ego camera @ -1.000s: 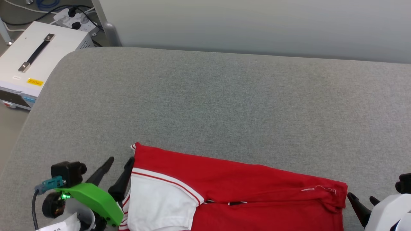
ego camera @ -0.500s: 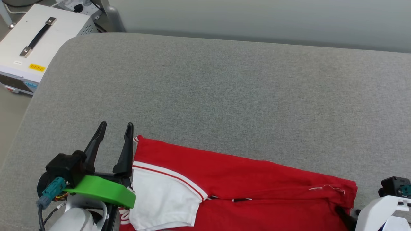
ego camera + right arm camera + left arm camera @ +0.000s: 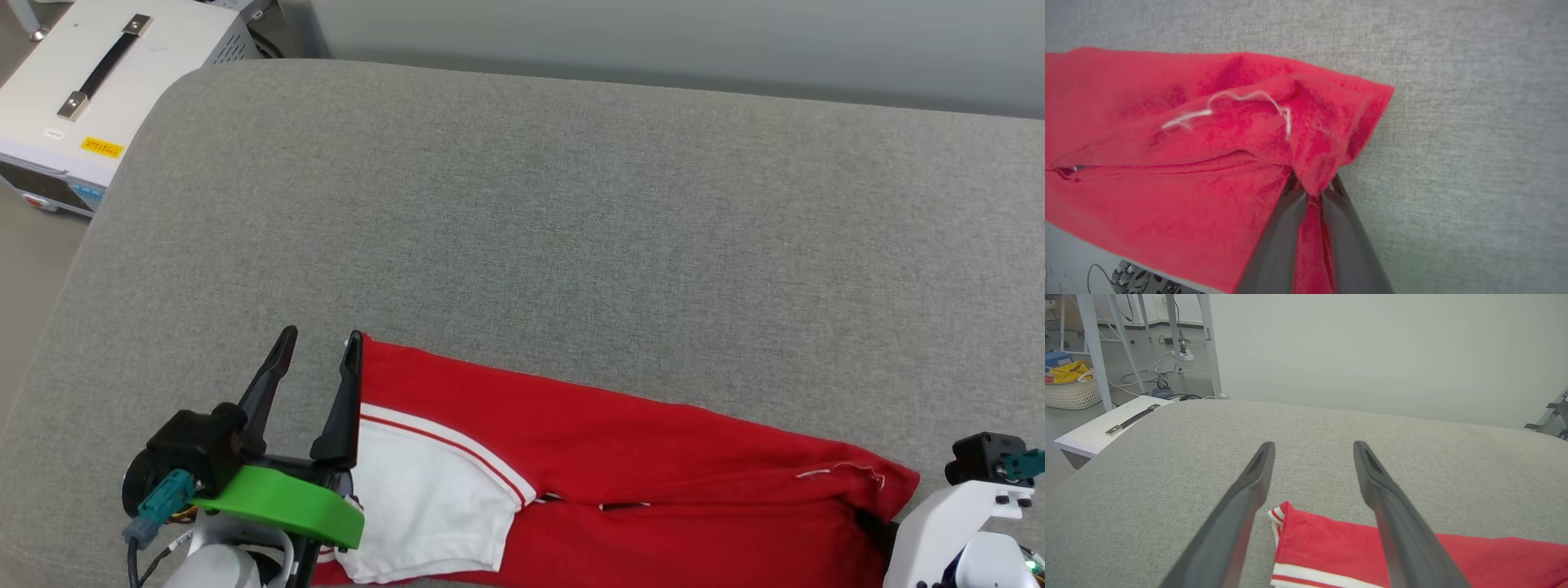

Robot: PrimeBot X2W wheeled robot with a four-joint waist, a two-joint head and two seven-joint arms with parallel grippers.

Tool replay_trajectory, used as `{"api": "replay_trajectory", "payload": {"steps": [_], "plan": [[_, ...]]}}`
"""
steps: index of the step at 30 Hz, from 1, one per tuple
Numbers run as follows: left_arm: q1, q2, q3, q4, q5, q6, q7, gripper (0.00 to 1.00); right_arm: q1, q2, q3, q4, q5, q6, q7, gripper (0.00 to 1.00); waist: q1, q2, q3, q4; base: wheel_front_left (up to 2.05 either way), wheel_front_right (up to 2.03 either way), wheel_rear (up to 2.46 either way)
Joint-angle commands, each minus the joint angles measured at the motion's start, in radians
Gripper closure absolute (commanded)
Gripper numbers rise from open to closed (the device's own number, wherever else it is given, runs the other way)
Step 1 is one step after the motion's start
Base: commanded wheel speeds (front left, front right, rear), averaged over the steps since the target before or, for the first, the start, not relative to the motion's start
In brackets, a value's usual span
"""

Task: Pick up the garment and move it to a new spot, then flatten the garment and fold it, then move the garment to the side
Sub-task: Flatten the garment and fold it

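The garment (image 3: 653, 457), a red soft-fabric T-shirt with a white short sleeve and striped trim, lies in a long band at the near edge of the grey cloth-covered table (image 3: 571, 204). That's from the head view.
— And the left gripper (image 3: 320, 333)?
Spread wide, its inner finger well above the shirt's left end. A second ago it sat lower and further back. On the right, the white wrist housing (image 3: 947, 523) now stands at the shirt's other end.
— From the left wrist?
The fingers of the left gripper (image 3: 1314, 444) gape over the table, with the striped corner of the garment (image 3: 1327, 547) below and between them, ungripped.
— Right wrist?
The right gripper (image 3: 1312, 185) is pinched on a fold at the right corner of the garment (image 3: 1188, 163), red cloth squeezed between its fingers. A second ago those fingers stood apart just off that end.
— So?
One end is taken. I'd say the right can pull the shirt along alone, with the left still open.
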Motion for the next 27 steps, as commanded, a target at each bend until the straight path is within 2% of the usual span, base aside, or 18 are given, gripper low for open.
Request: {"api": "replay_trajectory", "payload": {"steps": [1, 8, 12, 22, 25, 27], "plan": [[0.013, -0.007, 0.005, 0.008, 0.007, -0.008, -0.006, 0.00, -0.005, 0.017, 0.025, 0.028, 0.011, 0.001, 0.011, 1.00, 0.0000, 0.0000, -0.005, -0.001, 0.00, 0.00, 0.00], [0.027, -0.010, 0.000, 0.036, 0.022, -0.018, -0.006, 0.00, -0.011, -0.027, 0.001, -0.033, 0.012, 0.001, 0.003, 1.00, 0.0000, 0.0000, -0.045, -0.006, 0.00, 0.00, 0.00], [0.040, -0.009, 0.002, 0.039, 0.025, -0.012, -0.006, 0.00, -0.010, -0.052, -0.044, -0.070, 0.014, 0.001, 0.046, 1.00, 0.0000, 0.0000, -0.061, -0.019, 0.00, 0.00, 0.00], [0.056, -0.001, -0.011, 0.031, 0.034, -0.002, 0.000, 0.00, 0.016, -0.106, -0.264, -0.096, 0.014, 0.001, 0.115, 1.00, 0.0000, 0.0000, -0.092, -0.045, 0.00, 0.00, 0.00], [0.059, -0.001, -0.014, 0.030, 0.034, 0.000, 0.002, 0.00, 0.014, -0.102, -0.307, -0.112, 0.029, 0.001, 0.129, 1.00, 0.0000, 0.0000, -0.097, -0.052, 0.00, 0.00, 0.00], [0.060, -0.001, -0.017, 0.030, 0.033, 0.001, 0.003, 0.00, 0.001, -0.071, -0.325, -0.121, 0.079, 0.001, 0.152, 1.00, 0.0000, 0.0000, -0.099, -0.054, 0.00, 0.00, 0.00]]}}
